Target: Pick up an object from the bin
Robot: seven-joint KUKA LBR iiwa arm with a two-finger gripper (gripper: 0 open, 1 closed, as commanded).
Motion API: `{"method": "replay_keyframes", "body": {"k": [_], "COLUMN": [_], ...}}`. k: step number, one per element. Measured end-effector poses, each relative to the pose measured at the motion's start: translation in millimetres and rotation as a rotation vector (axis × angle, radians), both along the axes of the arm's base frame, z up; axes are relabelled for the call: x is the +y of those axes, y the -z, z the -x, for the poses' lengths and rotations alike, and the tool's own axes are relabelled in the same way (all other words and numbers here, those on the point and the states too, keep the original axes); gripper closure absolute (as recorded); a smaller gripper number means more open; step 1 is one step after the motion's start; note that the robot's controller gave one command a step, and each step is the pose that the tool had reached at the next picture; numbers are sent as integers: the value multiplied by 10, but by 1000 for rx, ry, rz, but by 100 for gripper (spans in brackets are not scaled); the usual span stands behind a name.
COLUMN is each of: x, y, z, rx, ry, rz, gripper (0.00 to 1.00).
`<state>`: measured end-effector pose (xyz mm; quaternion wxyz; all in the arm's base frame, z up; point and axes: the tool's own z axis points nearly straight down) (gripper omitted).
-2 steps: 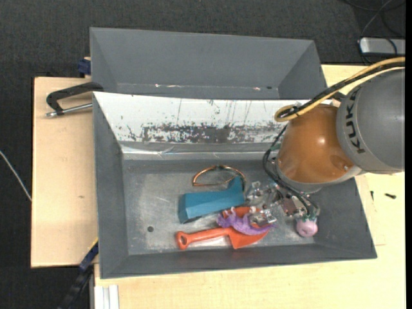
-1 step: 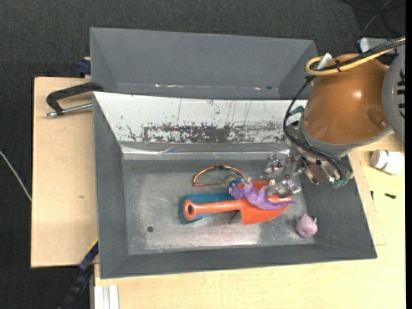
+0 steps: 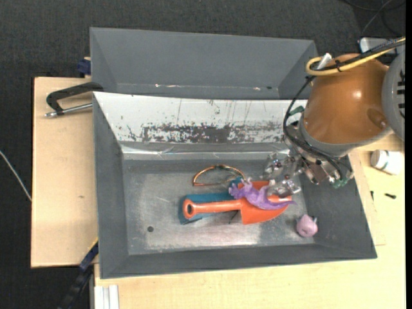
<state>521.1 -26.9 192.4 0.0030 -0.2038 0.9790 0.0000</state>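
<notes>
1. While the arm (image 3: 341, 108) reaches in from the right, the gripper (image 3: 283, 187) hangs over a purple toy (image 3: 253, 195) lying on the orange scoop (image 3: 222, 208), centre-right on the bin (image 3: 109, 192) floor.
2. Grip released or clenched: cannot tell.

No writing, label, brand, number or sign can be read. The dark marks across the back wall of the bin (image 3: 193, 132) are scratches and specks, not letters.
</notes>
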Motion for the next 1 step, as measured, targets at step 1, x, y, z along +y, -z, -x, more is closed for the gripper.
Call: {"method": "replay_keyframes", "body": {"k": [1], "x": [-335], "y": [-476], "z": [-153], "rx": [3], "ry": [42], "rz": [-1], "gripper": [100]}}
